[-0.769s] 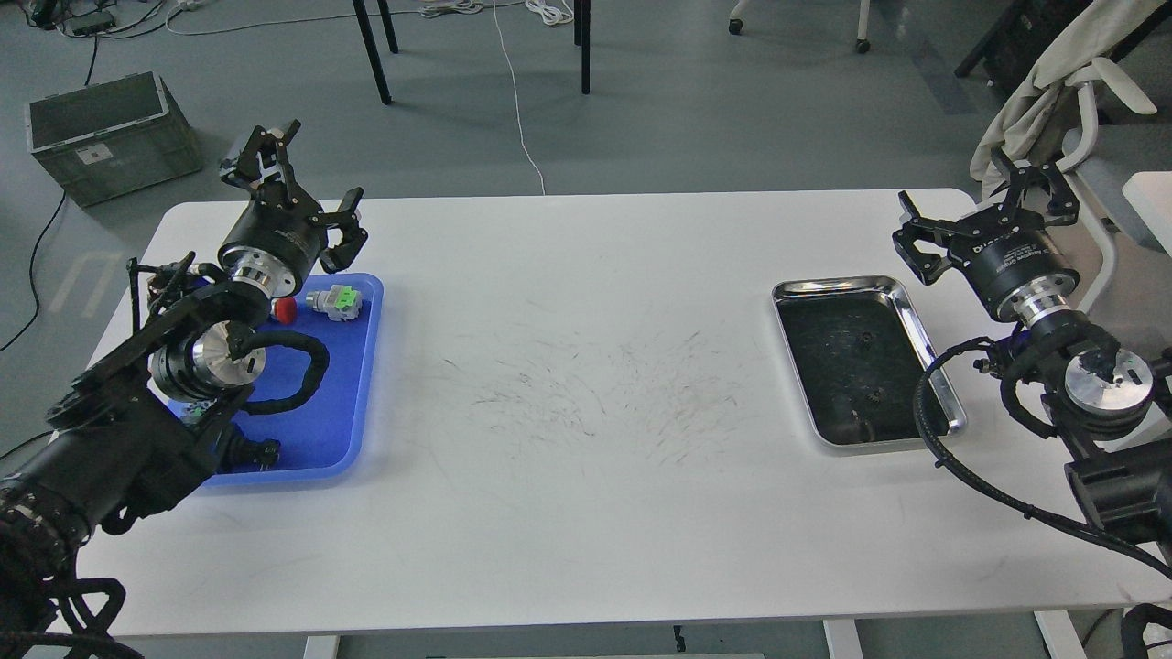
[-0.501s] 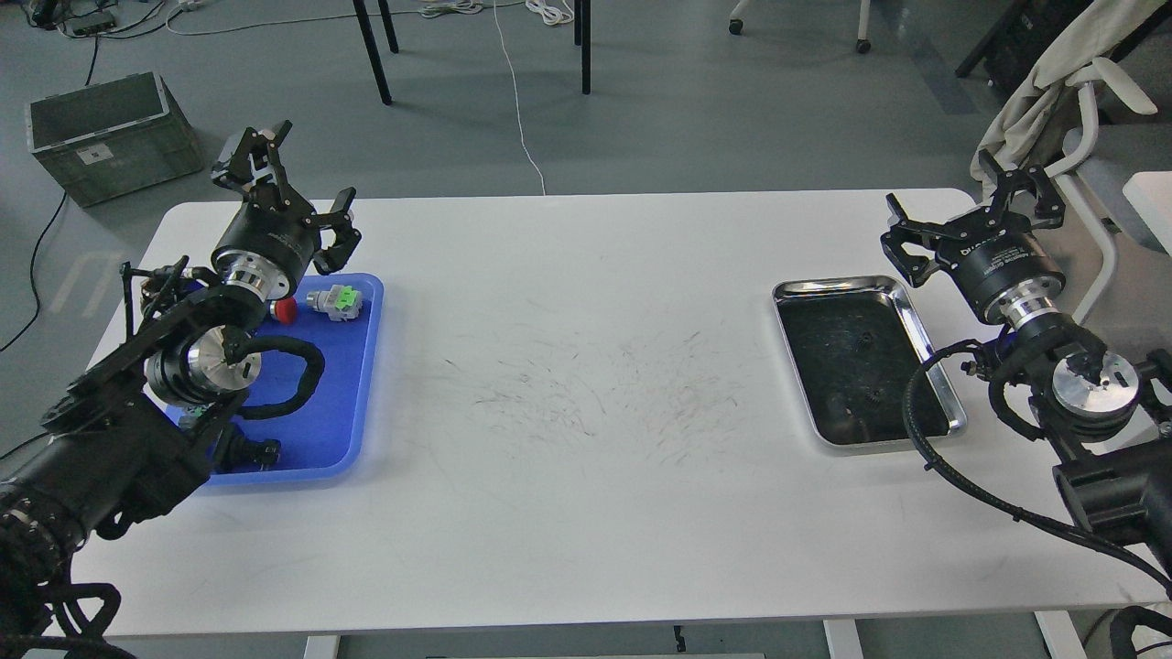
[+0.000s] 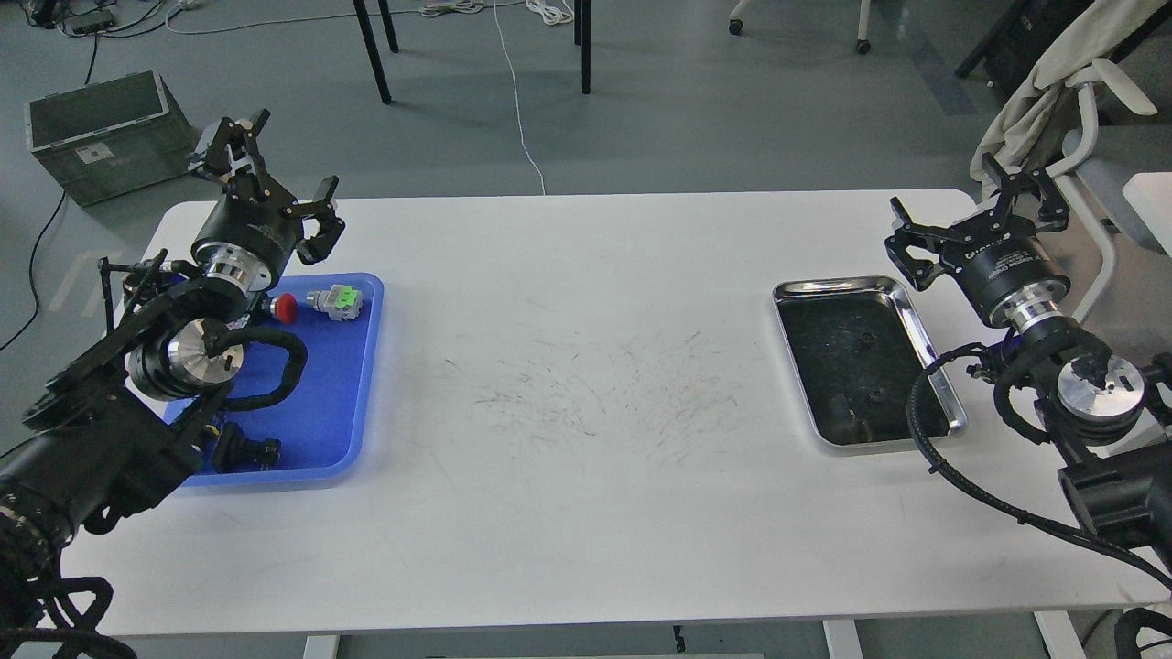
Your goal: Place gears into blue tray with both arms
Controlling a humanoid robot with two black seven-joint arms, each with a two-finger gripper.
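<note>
The shiny steel tray (image 3: 918,322) at the table's right is empty. The blue tray (image 3: 343,384) sits at the left, partly hidden by my left arm. My left gripper (image 3: 273,172) is open and empty, raised over the table's far left corner, just beyond the blue tray. To the right of the steel tray's far corner my right gripper (image 3: 972,220) is also open and holds nothing.
In the blue tray lie a red-capped push-button (image 3: 286,308), a green-capped one (image 3: 337,302) and a black part (image 3: 245,450). A grey crate (image 3: 110,133) stands on the floor at far left. A cloth-draped chair (image 3: 1053,82) is at far right.
</note>
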